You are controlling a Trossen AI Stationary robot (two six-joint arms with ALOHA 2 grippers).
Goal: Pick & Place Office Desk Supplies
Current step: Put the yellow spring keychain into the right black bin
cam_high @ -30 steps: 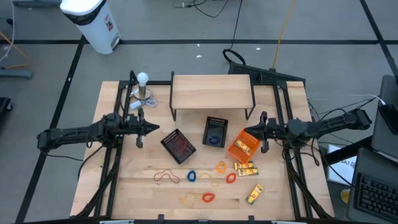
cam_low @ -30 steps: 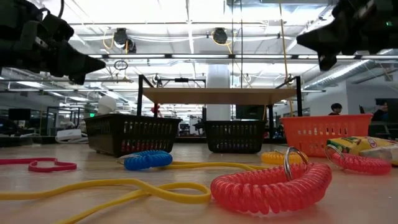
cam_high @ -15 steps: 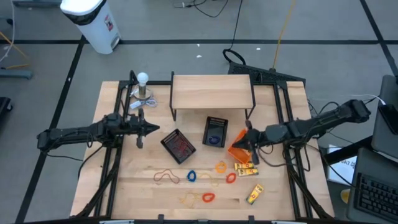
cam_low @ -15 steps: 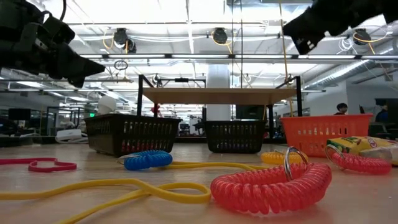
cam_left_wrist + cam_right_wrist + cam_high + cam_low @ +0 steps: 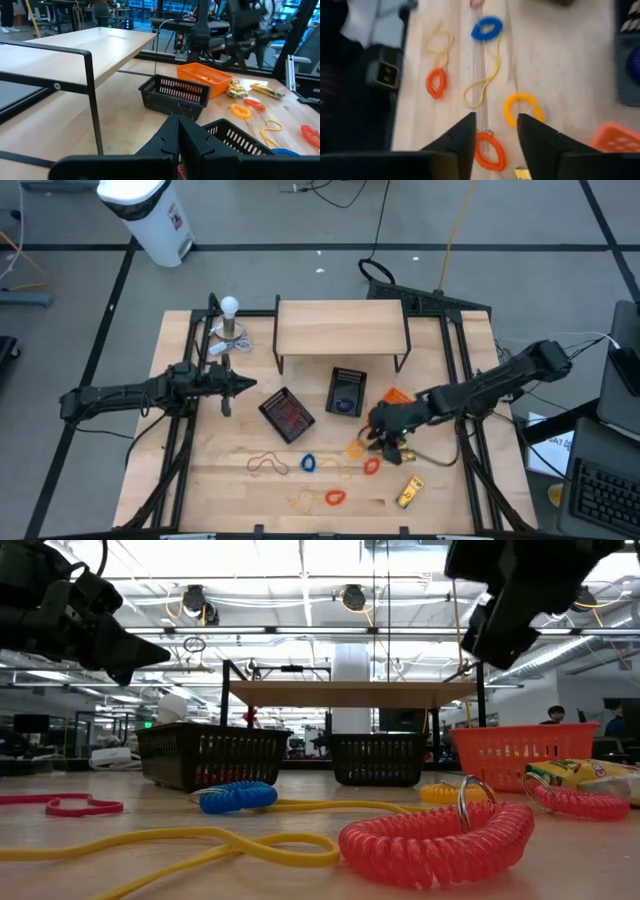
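Coiled and thin bands lie on the wooden table: a yellow-orange coil (image 5: 520, 109), an orange-red coil (image 5: 490, 150), a blue coil (image 5: 307, 463), a red band (image 5: 265, 463), a yellow band (image 5: 300, 500) and another orange coil (image 5: 334, 498). Yellow packets (image 5: 395, 450) (image 5: 409, 492) lie near the right. My right gripper (image 5: 495, 132) hangs open above the two orange coils, pointing down, and touches nothing. My left gripper (image 5: 177, 135) is shut and hovers at the table's left (image 5: 237, 387), holding nothing.
Two black mesh trays (image 5: 287, 412) (image 5: 346, 391) and an orange tray (image 5: 398, 395) stand mid-table, in front of a low wooden shelf (image 5: 340, 328). A white ball on a stand (image 5: 230, 320) sits at the far left. A yellow cord (image 5: 482, 85) runs between the coils.
My right gripper has gone from beside the orange tray toward the table's left and near edge, and down. It has tipped to point down at the table and now hangs over the orange coils. My left arm has kept still.
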